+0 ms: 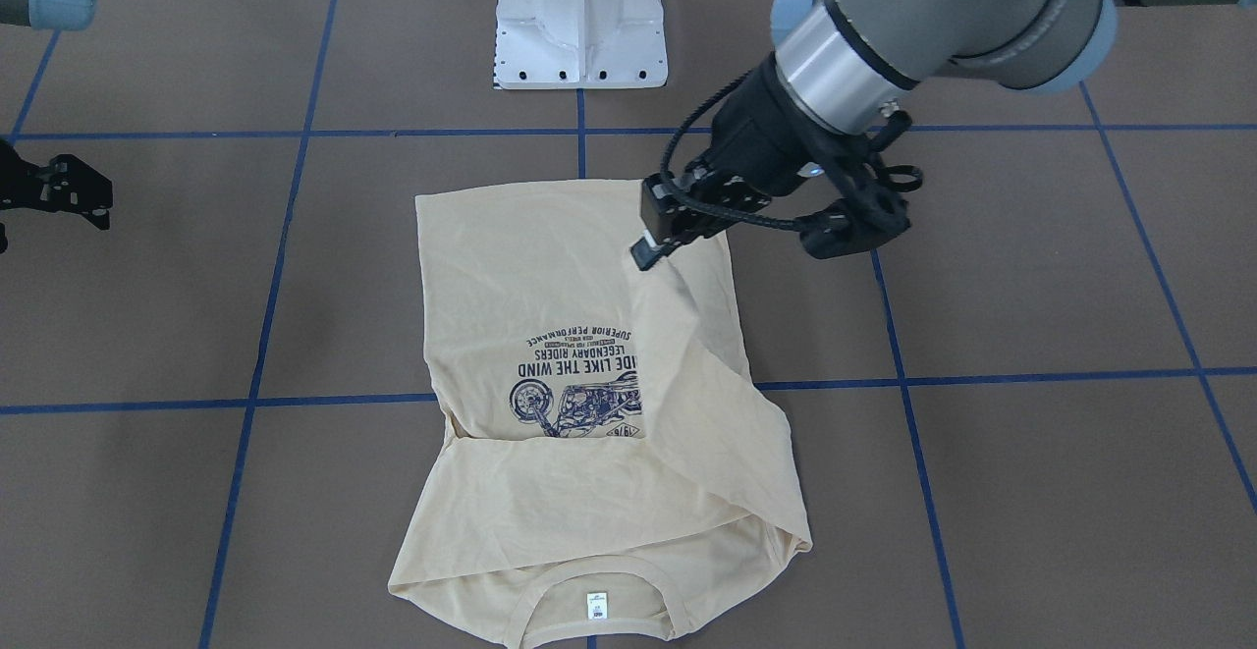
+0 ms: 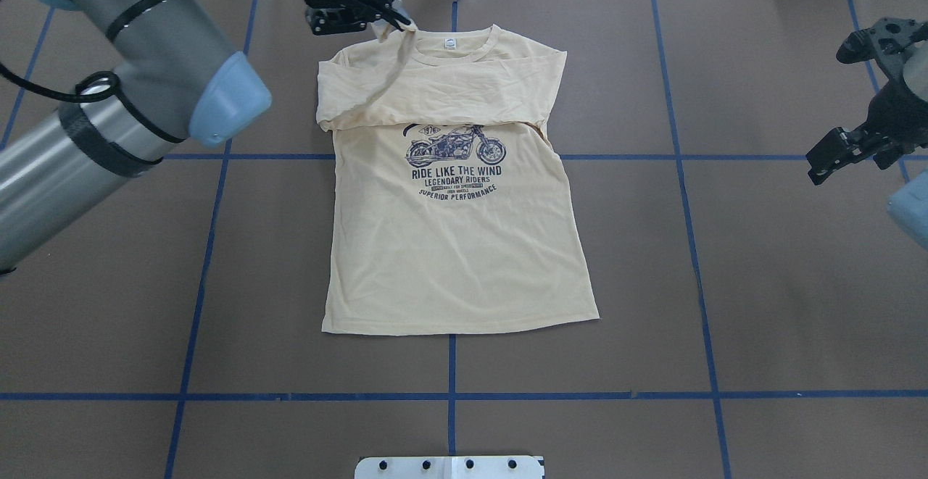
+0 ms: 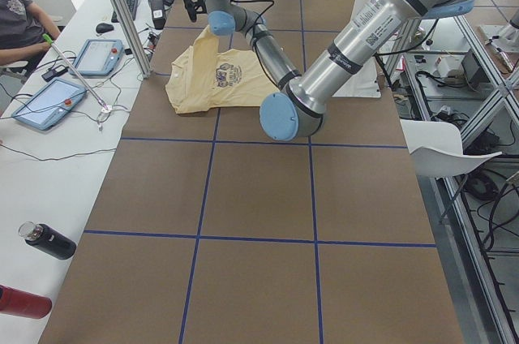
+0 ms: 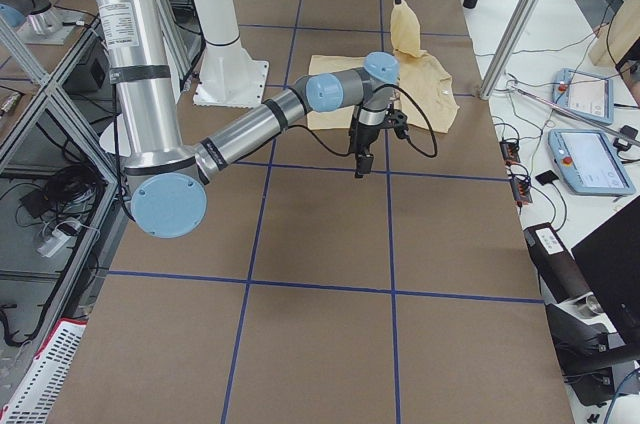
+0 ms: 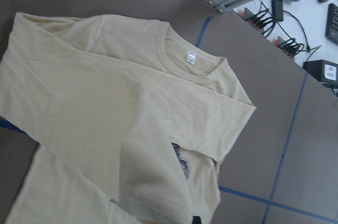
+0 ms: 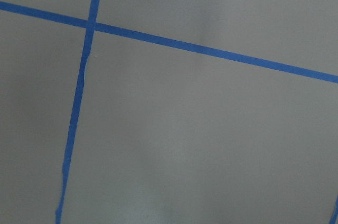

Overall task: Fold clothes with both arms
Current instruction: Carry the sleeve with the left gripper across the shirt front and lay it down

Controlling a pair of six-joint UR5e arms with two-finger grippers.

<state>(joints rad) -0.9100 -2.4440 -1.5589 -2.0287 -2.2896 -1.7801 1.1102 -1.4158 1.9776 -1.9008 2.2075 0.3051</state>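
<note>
Print [image 2: 454, 147] on T-shirt [image 2: 457, 247], centre frame on table [image 2: 725, 283]: "RIDE LIKE THE WIND", "LEGENDARY RIDERS", "SUPERIOR PERFORMANCE". One T-shirt, one white neck label [image 2: 450, 43]. Two grippers: left gripper [image 2: 395, 22], upper left, pinching raised sleeve [image 2: 395, 59]; right gripper [image 2: 834, 153], right edge, jaws open.

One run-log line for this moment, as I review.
left gripper: shut on T-shirt sleeve, lifted | right gripper: off to side, open | T-shirt: print up, hem flat
</note>
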